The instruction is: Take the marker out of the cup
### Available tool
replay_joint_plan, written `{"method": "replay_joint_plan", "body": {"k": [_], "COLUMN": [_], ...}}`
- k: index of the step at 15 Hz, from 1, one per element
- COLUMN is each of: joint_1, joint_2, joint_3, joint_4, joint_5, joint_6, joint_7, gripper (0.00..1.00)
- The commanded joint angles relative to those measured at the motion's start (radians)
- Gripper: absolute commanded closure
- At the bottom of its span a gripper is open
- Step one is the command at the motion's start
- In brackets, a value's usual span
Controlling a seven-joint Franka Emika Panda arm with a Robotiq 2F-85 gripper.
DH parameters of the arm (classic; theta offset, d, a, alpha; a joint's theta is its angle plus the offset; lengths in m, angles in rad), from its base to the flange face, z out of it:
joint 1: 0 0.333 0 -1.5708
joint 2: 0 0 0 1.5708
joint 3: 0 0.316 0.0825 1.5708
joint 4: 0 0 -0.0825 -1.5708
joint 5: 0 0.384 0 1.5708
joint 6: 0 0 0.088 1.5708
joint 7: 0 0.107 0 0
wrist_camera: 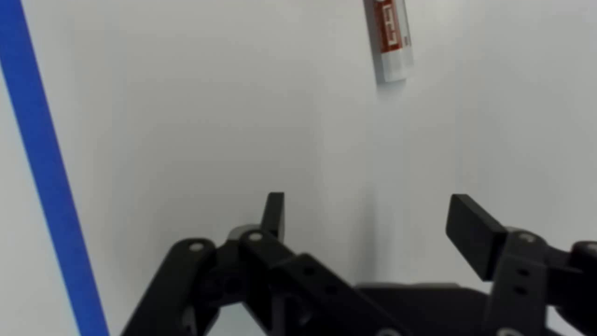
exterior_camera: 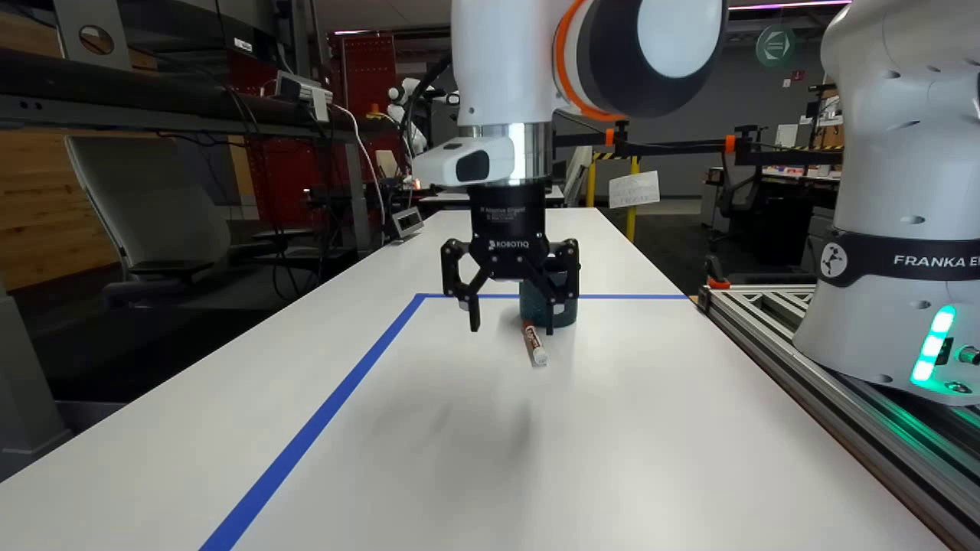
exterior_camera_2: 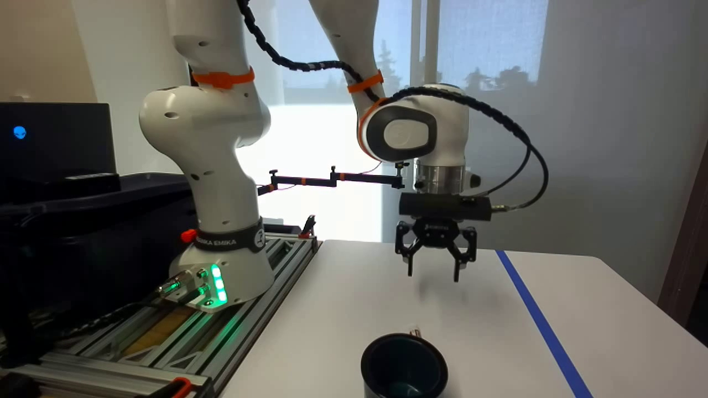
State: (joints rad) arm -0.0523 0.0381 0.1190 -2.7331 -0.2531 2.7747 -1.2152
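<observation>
The marker lies flat on the white table outside the cup. Its reddish barrel and white end show in an exterior view (exterior_camera: 534, 344) and at the top of the wrist view (wrist_camera: 392, 35). Only its end shows in an exterior view (exterior_camera_2: 415, 331). The dark teal cup stands upright beside the marker, in both exterior views (exterior_camera: 532, 308) (exterior_camera_2: 404, 356). Its visible inside holds nothing I can see. I cannot tell if marker and cup touch. My gripper (exterior_camera: 512, 327) (exterior_camera_2: 433, 276) (wrist_camera: 367, 203) is open and empty, pointing down above the table, apart from both. The cup is out of the wrist view.
Blue tape (exterior_camera: 329, 417) (exterior_camera_2: 545, 326) marks lines on the white table (exterior_camera: 651, 459). The robot's base (exterior_camera_2: 227, 276) stands on a metal rail frame along one table side. A small grey device (exterior_camera: 407, 222) stands at the table's far edge.
</observation>
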Motion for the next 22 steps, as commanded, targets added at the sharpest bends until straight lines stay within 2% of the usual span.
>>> {"method": "replay_joint_plan", "body": {"k": [1, 3, 7, 8, 10, 22], "joint_1": [0.039, 0.033, 0.043, 0.058, 0.067, 0.069], "joint_2": [-0.21, -0.274, -0.356, -0.3, -0.328, -0.333], "joint_3": [-0.033, -0.035, -0.025, -0.061, -0.06, -0.06], "joint_4": [-0.013, -0.004, 0.035, 0.031, 0.038, 0.038], "joint_5": [-0.013, -0.058, -0.082, -0.08, -0.082, -0.082], "joint_6": [-0.148, -0.209, -0.463, -0.366, -0.431, -0.445], "joint_7": [0.17, 0.292, 0.494, 0.415, 0.464, 0.481], "gripper": [0.0, 0.0, 0.0, 0.0, 0.0, 0.0]}}
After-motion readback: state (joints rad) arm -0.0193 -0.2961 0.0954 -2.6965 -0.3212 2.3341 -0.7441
